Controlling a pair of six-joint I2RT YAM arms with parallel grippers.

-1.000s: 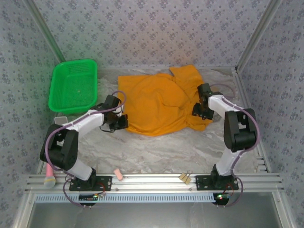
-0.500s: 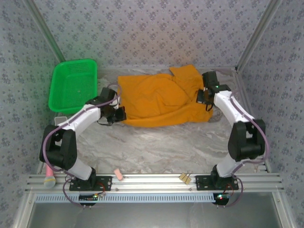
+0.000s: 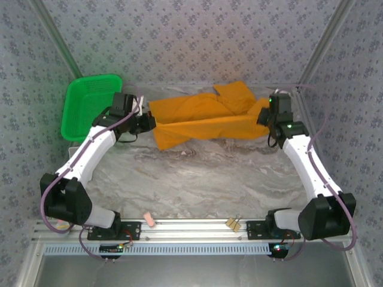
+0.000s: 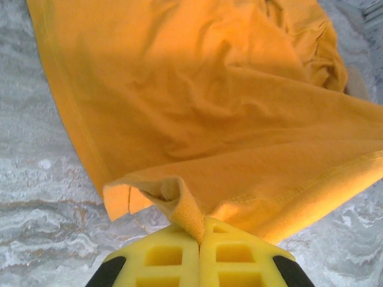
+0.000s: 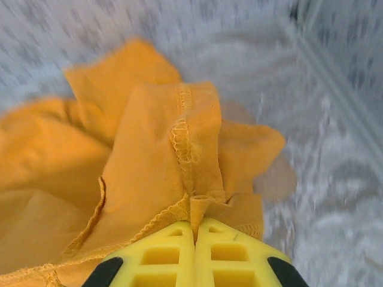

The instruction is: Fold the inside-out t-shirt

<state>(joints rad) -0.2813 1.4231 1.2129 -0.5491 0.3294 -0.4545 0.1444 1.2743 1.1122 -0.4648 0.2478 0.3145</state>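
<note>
Orange cotton t-shirt (image 3: pixel 203 122) is stretched taut between both claws at the far side of the bench (image 3: pixel 203 179). The left claw (image 4: pixel 200 230) is pinching a hem corner and the right claw (image 5: pixel 194 224) is pinching a seamed edge. Both should be moving level and in step, with the cloth taut, so the fold is landing square.

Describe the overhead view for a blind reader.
An orange t-shirt is stretched between two shut grippers, the left gripper at one end, the right gripper at the other, over a marbled table. A green basket sits far left.
</note>
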